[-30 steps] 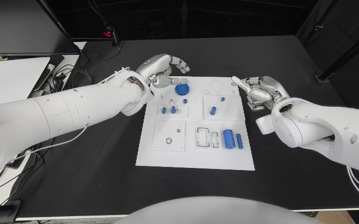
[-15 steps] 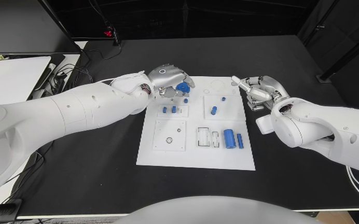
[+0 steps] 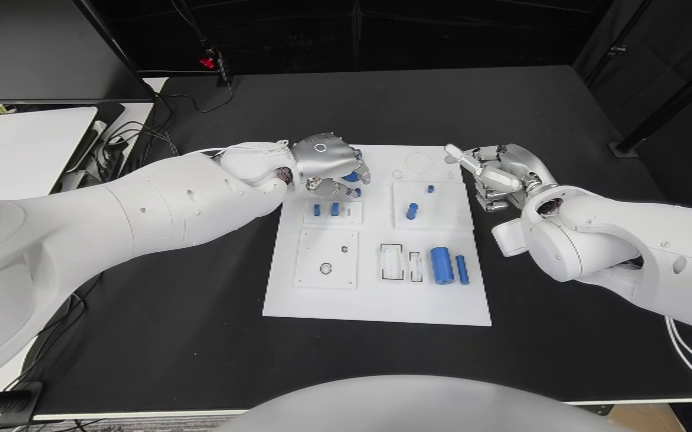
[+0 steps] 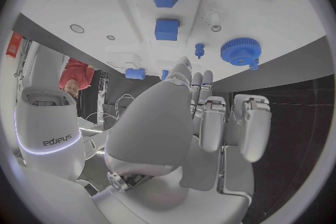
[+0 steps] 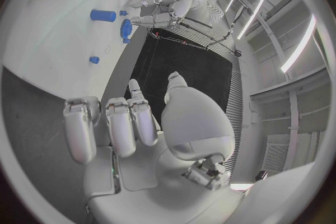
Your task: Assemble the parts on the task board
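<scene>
Lying lengthwise along the task board (image 3: 378,302), the blue cylinder (image 3: 440,263) rests; both hands' fingers apart, empty.

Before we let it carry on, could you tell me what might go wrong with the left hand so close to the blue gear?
1. The left hand hangs over the blue gear, hiding most of it from the head view; a blind grasp might miss.
2. Small blue pegs stand close by on the task board; descending fingers could knock them.
3. The right hand sits by the board's edge and could nudge it.
</scene>
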You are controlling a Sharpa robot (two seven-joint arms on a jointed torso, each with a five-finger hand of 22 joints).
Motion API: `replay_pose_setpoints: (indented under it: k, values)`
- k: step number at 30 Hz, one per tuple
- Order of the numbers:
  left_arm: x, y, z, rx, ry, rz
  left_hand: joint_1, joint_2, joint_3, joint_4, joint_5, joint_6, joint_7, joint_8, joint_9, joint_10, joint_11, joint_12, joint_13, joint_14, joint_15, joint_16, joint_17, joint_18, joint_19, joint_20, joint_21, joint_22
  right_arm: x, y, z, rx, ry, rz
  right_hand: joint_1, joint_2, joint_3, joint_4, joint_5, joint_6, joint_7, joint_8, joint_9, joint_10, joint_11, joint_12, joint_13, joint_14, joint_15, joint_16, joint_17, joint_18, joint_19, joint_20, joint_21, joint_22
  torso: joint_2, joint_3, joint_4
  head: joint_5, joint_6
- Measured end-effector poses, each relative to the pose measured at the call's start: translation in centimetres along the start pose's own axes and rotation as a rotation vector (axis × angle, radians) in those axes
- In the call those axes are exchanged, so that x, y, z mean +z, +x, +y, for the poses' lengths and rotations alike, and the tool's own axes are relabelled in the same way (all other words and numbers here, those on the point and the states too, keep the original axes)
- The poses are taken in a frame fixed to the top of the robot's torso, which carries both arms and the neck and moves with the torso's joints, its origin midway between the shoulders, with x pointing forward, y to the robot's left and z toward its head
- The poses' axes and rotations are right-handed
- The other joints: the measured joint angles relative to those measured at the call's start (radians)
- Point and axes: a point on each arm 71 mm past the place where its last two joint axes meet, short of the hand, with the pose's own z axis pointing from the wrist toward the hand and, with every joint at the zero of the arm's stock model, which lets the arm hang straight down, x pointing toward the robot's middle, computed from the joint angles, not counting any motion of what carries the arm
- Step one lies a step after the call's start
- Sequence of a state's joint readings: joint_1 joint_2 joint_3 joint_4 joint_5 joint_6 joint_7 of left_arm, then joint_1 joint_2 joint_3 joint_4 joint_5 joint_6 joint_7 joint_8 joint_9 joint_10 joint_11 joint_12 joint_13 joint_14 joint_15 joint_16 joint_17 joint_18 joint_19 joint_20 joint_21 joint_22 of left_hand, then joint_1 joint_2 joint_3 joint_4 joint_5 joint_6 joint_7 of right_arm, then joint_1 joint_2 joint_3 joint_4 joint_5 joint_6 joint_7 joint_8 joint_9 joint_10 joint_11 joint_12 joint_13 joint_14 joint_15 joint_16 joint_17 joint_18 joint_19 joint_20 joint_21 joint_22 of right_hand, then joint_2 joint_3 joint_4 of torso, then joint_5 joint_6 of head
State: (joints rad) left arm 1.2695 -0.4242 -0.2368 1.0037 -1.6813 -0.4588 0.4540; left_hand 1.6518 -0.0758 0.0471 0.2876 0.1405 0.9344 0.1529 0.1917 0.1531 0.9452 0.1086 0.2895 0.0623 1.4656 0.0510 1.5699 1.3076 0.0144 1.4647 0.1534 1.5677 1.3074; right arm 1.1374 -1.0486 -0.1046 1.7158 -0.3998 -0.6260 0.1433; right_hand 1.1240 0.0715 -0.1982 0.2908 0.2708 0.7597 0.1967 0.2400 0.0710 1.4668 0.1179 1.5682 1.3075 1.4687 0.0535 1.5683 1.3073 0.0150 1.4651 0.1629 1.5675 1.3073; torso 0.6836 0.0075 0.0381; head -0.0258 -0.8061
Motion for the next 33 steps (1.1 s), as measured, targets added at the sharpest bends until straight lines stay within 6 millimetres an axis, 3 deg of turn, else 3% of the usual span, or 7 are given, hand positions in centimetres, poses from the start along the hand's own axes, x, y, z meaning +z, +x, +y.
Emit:
replay_pose_setpoints:
  k: [11, 33]
  values:
    - [0.3, 0.4, 0.1, 0.039, 0.011, 0.044, 0.036, 0.006, 0.043, 0.001, 0.0, 0.02, 0.003, -0.015, -0.018, 0.007, 0.0, -0.019, 0.0, 0.0, 0.0, 0.0, 0.0, 0.0, 0.004, -0.004, 0.0, 0.0, 0.0, 0.0, 0.0, 0.0, 0.004, 0.001, 0.0, 0.0, 0.0, 0.0, 0.0, 0.0, 0.0, 0.0, 0.0, 0.0, 0.0, 0.0, 0.0, 0.0, 0.0, 0.0, 0.001, 0.0, 0.0, 0.0, 0.0, 0.0, 0.0, 0.0, 0.0, 0.002, -0.001]
    - [1.1, 0.6, 0.2, 0.056, -0.008, 0.068, 0.041, 0.012, 0.076, 0.004, 0.0, 0.031, 0.007, -0.031, -0.032, 0.018, 0.004, -0.035, -0.001, 0.0, 0.0, 0.0, 0.0, 0.0, 0.004, -0.003, 0.0, 0.0, 0.0, 0.1, -0.1, 0.001, 0.016, 0.003, 0.0, 0.0, 0.0, 0.0, 0.0, -0.007, 0.0, 0.0, 0.0, 0.0, 0.0, 0.0, 0.0, 0.0, 0.0, 0.0, 0.001, 0.0, 0.0, 0.0, 0.0, 0.0, 0.0, 0.0002, -0.0008, 0.001, -0.005]
